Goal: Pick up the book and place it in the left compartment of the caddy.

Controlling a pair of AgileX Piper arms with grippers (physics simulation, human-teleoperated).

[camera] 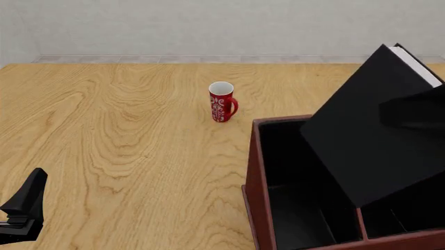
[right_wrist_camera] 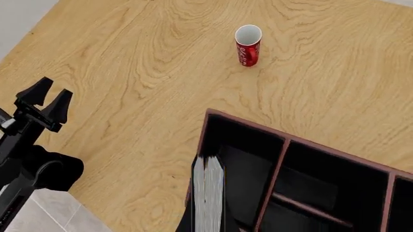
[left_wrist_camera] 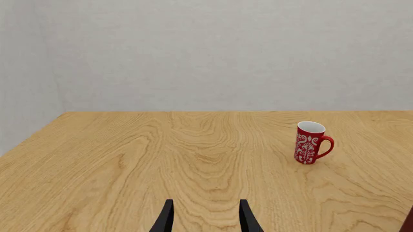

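The right tool (camera: 417, 112) hangs above the caddy (camera: 259, 172), clamped on the book (camera: 361, 140), which tilts in the air with its lower corner over the caddy's black interior. The book's cover is plain black, and its white page edges (right_wrist_camera: 209, 193) sit directly under the tool, above the left compartment (right_wrist_camera: 245, 169). The left tool (left_wrist_camera: 205, 217) rests low over the counter (camera: 125, 135), its fingers narrowly parted on nothing, with a red mug (left_wrist_camera: 311, 143) ahead of it.
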